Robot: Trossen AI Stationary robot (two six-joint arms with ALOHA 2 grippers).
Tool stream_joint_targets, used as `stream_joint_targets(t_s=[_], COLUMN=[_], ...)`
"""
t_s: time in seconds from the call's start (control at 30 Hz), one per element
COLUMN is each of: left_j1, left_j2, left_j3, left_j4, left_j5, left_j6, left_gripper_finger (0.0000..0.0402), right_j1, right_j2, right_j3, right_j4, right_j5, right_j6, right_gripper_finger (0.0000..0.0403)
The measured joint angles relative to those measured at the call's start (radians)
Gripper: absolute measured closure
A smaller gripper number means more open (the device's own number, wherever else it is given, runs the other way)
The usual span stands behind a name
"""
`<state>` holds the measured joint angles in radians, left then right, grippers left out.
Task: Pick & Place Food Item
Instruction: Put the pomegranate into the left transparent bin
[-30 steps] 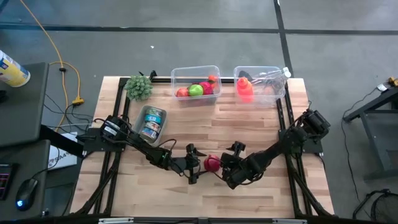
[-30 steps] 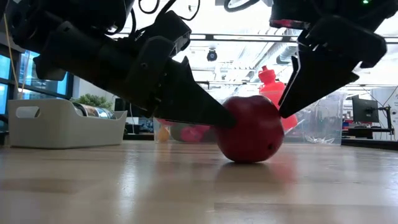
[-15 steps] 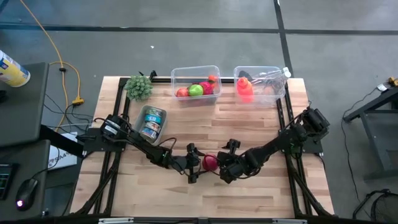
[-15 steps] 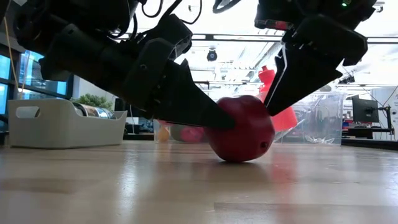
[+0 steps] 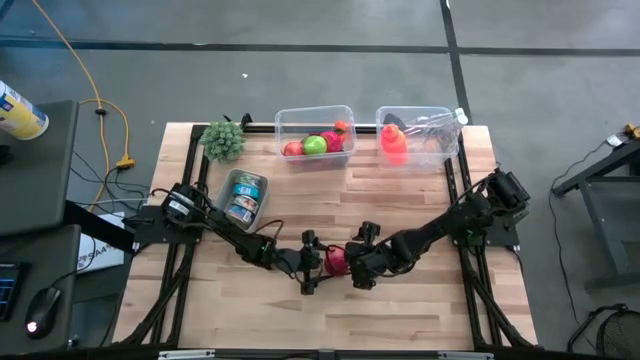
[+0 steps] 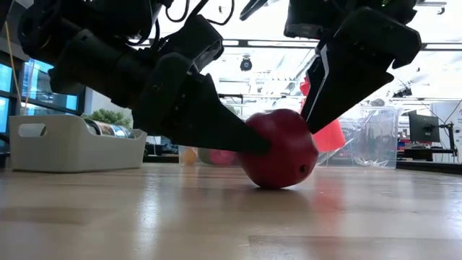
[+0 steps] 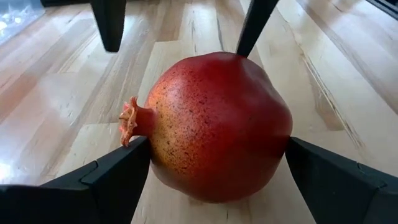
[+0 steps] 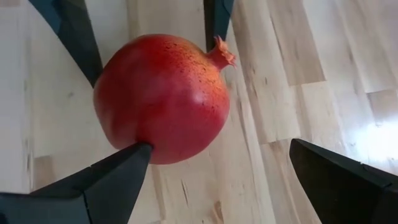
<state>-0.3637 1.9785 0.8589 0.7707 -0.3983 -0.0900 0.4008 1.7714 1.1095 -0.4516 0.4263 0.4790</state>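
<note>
Two tools, both spread apart, are set around the pomegranate (image 5: 337, 261) resting on the counter (image 5: 400, 205): the left tool (image 5: 312, 263) is closed in from one side, the right tool (image 5: 356, 262) from the opposite side, neither clamped.

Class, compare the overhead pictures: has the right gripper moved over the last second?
Yes. The right gripper has slid left across the table, away from its right edge, closing in on the pomegranate opposite the left gripper.

Glossy speckled red pomegranate (image 7: 217, 127) on pale, smooth satin wooden table (image 7: 56, 99); matt black fingers (image 7: 118, 177).
</note>
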Motion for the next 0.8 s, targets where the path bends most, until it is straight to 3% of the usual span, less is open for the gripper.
stream_joint_targets(t_s=[0.27, 0.57, 0.8], left_j1=[0.002, 0.001, 0.000], left_j2=[0.000, 0.000, 0.000], left_j3=[0.000, 0.000, 0.001], left_j4=[0.002, 0.002, 0.001], left_j5=[0.009, 0.000, 0.000], left_j6=[0.029, 0.042, 0.065], left_gripper_finger=[0.0051, 0.0103, 0.0110], right_j1=[-0.040, -0.054, -0.054], right_j2=[0.000, 0.001, 0.002], right_j3=[0.000, 0.002, 0.002], right_j4=[0.019, 0.027, 0.031], right_j5=[-0.055, -0.095, -0.095], right_j6=[-0.085, -0.119, -0.139], right_gripper_finger=[0.0021, 0.0021, 0.0021])
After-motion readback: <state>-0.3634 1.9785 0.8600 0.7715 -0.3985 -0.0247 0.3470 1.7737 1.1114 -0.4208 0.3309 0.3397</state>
